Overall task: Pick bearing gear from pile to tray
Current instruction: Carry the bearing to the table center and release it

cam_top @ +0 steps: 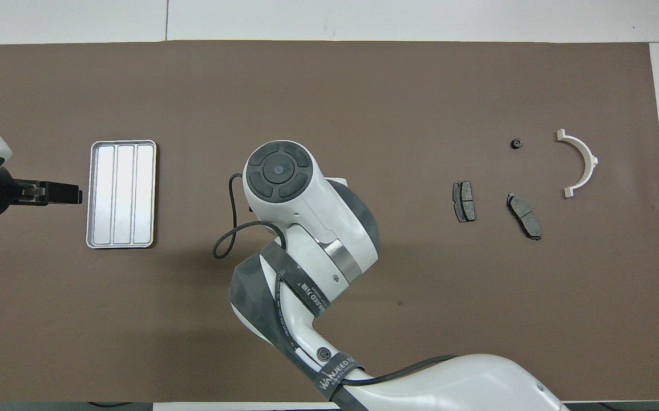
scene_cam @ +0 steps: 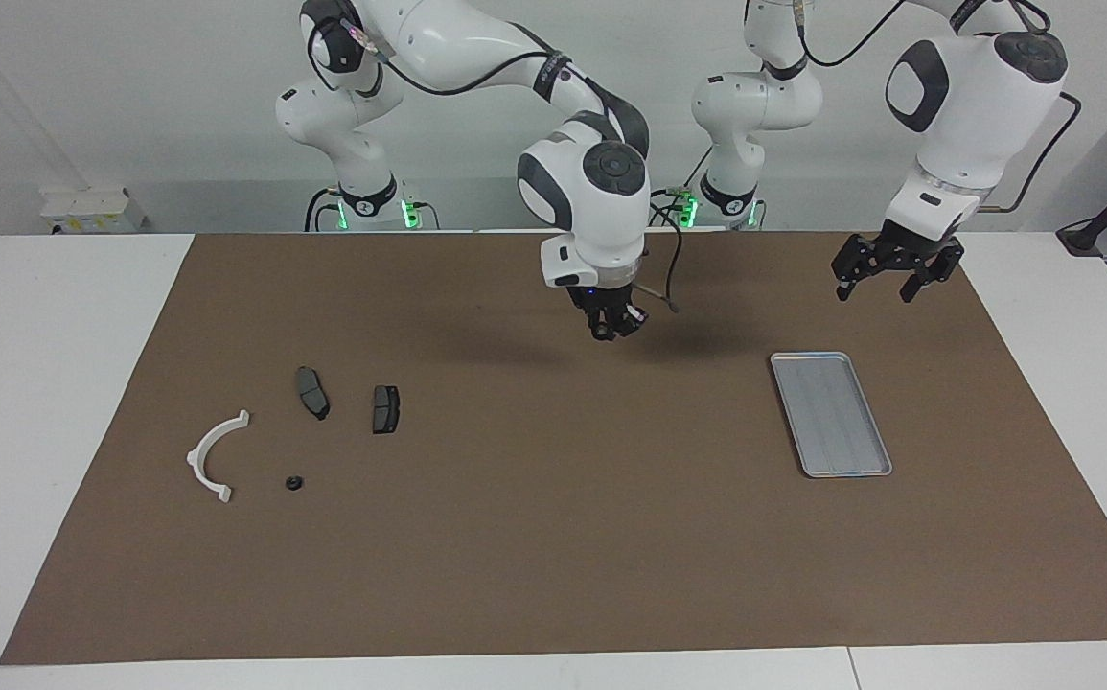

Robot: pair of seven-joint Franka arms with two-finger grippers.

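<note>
Jaws: right gripper [scene_cam: 613, 329] closed, load unseen, between pile [scene_cam: 385, 409] and tray [scene_cam: 807, 356]; left gripper [scene_cam: 877, 290] wide, beside tray.

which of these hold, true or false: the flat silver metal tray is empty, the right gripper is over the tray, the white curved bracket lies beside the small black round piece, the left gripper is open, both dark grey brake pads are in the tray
1. The flat silver metal tray is empty. True.
2. The right gripper is over the tray. False: it is over bare brown mat, between pile and tray.
3. The white curved bracket lies beside the small black round piece. True.
4. The left gripper is open. True.
5. Both dark grey brake pads are in the tray. False: they lie on the mat by the bracket.
</note>
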